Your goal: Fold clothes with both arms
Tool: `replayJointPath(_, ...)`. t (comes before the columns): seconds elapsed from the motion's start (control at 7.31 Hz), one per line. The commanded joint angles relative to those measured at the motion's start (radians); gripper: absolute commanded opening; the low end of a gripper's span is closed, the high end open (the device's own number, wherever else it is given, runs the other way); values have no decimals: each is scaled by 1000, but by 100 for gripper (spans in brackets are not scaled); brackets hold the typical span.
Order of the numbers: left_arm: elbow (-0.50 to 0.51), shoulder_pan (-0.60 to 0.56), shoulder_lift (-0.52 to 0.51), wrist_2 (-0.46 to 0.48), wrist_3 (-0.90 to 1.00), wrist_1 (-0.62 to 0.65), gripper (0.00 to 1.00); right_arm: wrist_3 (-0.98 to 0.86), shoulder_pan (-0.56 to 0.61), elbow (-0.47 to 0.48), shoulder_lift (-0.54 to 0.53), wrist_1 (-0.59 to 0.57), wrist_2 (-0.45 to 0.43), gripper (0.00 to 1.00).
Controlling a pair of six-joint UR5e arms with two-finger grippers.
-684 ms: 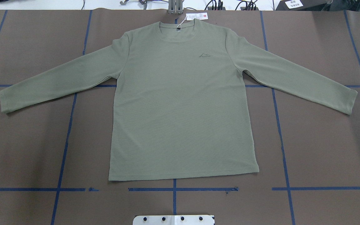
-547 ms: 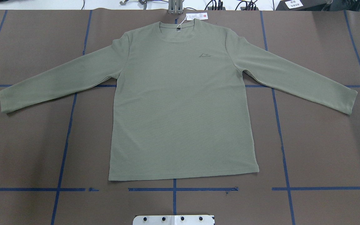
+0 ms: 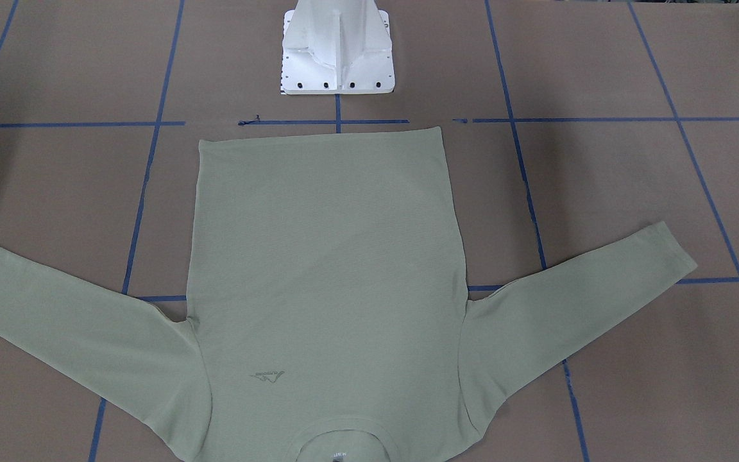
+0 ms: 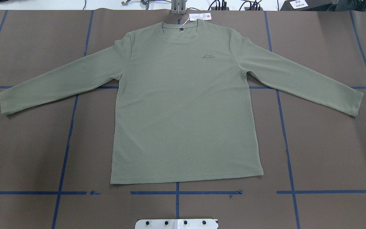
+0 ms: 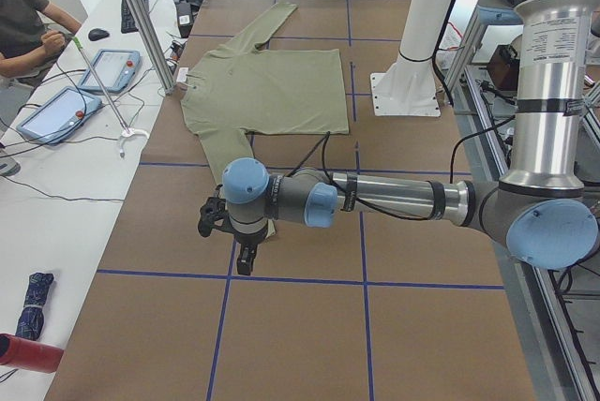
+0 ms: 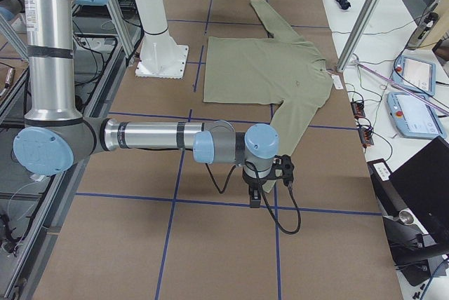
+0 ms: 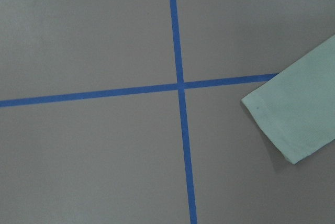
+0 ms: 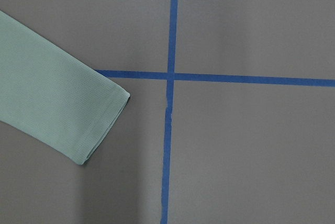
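Your left gripper (image 5: pixel 243 265) points down over the brown table (image 4: pixel 329 152), above the outer end of one sleeve of the sage-green shirt (image 4: pixel 183 105). Only the side camera catches it, so you cannot tell whether its fingers are apart or together. Its wrist camera shows no fingers, only the left cuff (image 7: pixel 293 124) lying flat, one corner meeting a line of blue tape (image 7: pixel 179 85) just beside a tape crossing.

The right gripper (image 6: pixel 254 200) hangs the same way over the opposite sleeve end, and its fingers are just as unreadable. The right cuff (image 8: pixel 99 124) lies flat beside another tape crossing.

Behind each gripper, the left arm (image 5: pixel 403 200) and the right arm (image 6: pixel 147 135) reach out level over the table from upright grey columns.

The shirt is spread face up across the middle of the table. Both sleeves angle outward, the hem lies near the white pedestal (image 3: pixel 337 51), and the crew neck faces away from the robot. A small logo (image 4: pixel 208 56) marks the chest, and a white hang tag (image 4: pixel 200 16) rests on the table just past the collar.

A seated person (image 5: pixel 28 26) is at the white bench alongside, near two tablets (image 5: pixel 111 68).
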Motion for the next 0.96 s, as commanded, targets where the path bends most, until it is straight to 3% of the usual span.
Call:
replayJointPath(0.0,15,23,-36,0,-7,-135,100,43,-73,-22,78,67,-7,100)
replayJointPath(0.14,24,30,-27,-8,-10,-163,100,102,-113,-66,78,199,-10,100)
replayJointPath(0.41,36,33,-78,-9,-10,-170,100,260,-185,-232,38,572,-10,100)
replayJointPath(0.55,45,33,-83,-11,-8,-174,100,267,-228,-305,38,654,-12,100)
replayJointPath(0.82,50,33,-77,-11,-7,-176,100,389,-303,-308,50,659,-27,100)
